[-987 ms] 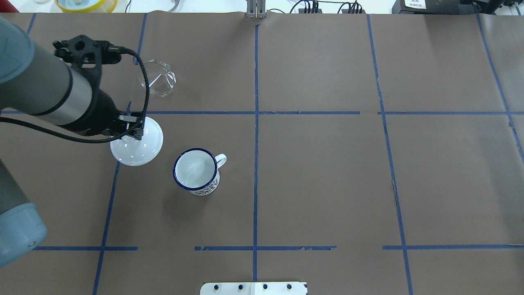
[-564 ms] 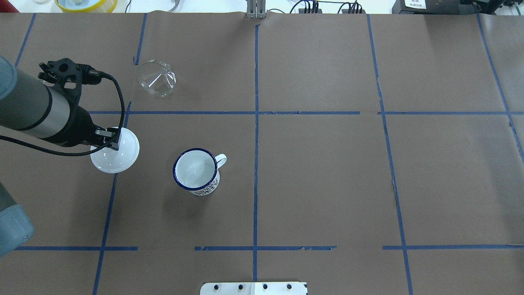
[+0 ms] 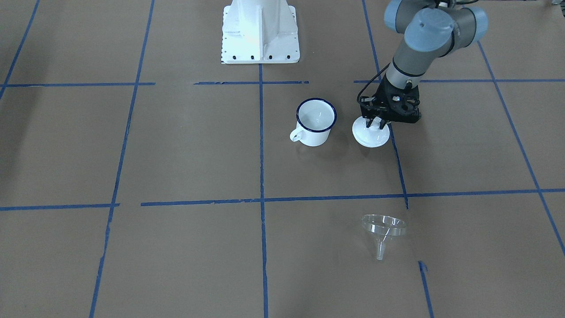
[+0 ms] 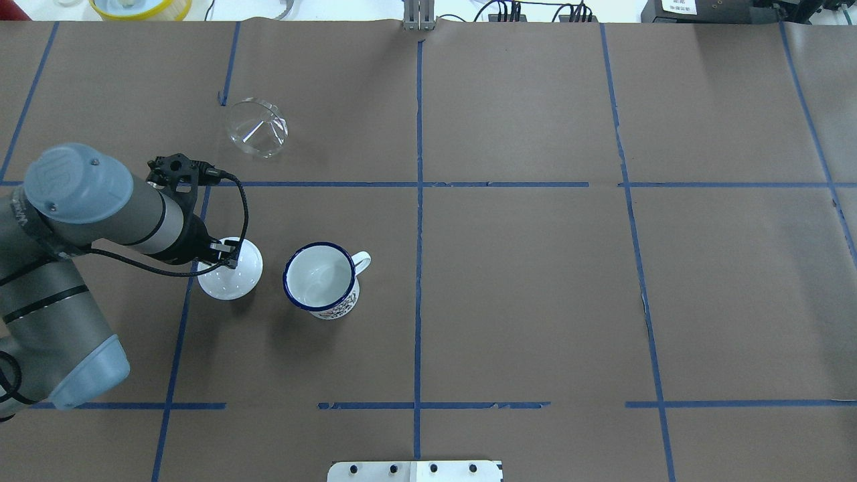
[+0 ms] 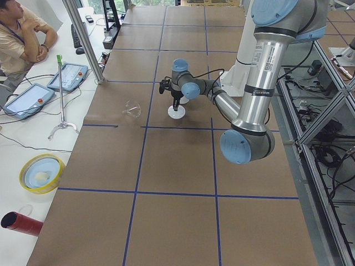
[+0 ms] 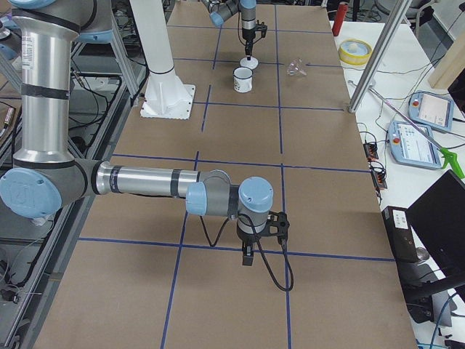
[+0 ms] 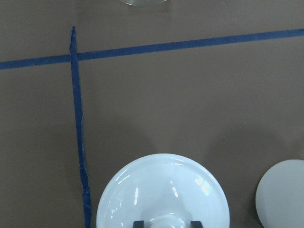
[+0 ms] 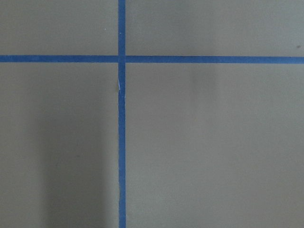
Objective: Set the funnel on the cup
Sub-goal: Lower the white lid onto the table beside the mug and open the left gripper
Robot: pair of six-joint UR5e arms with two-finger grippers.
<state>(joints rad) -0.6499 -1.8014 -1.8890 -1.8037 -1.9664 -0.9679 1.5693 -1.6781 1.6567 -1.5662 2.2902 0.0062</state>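
The cup (image 4: 321, 278), a white enamel mug with a dark blue rim, stands upright near the table's middle; it also shows in the front view (image 3: 315, 121). The clear funnel (image 4: 256, 127) lies on its side farther out on the left, apart from everything (image 3: 384, 225). My left gripper (image 4: 224, 254) is shut on the knob of a round white lid (image 4: 229, 269), held low just left of the cup (image 3: 371, 132); its fingertips (image 7: 137, 223) flank the knob. My right gripper (image 6: 248, 256) hangs far off over bare table; I cannot tell its state.
The robot's white base plate (image 3: 260, 35) sits at the near edge. A yellow bowl (image 4: 140, 7) lies beyond the far edge. A seated operator (image 5: 22, 33) and tablets are off the table's far side. Blue tape lines grid the brown paper.
My left arm swung left with the lid, then came back right and toward the cup. The lid now sits lower, close beside the cup. Funnel and cup have not moved.
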